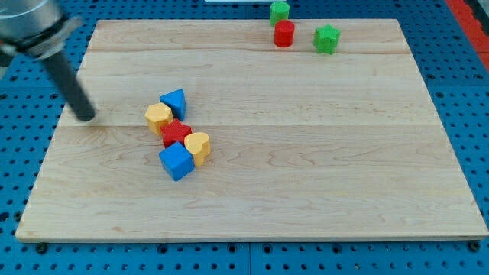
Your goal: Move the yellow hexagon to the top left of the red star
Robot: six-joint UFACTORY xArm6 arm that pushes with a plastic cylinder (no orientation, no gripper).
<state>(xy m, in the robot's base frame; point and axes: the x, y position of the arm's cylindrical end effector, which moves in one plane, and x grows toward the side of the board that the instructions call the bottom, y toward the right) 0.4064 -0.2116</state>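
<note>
My tip (86, 117) sits on the board left of the cluster, apart from it; no fingers, just a rod. Yellow hexagon (158, 117) touches red star (176, 132) at its upper left, blue triangle (175, 102) just beyond.

My arm enters at the upper left corner of the frame, its grey body blurred and cut off by the edge. From it the dark rod (70, 88) slants down and to the right. My tip (88, 117) sits at the left of the frame, a little above mid-height, touching nothing but the surface under it.
</note>
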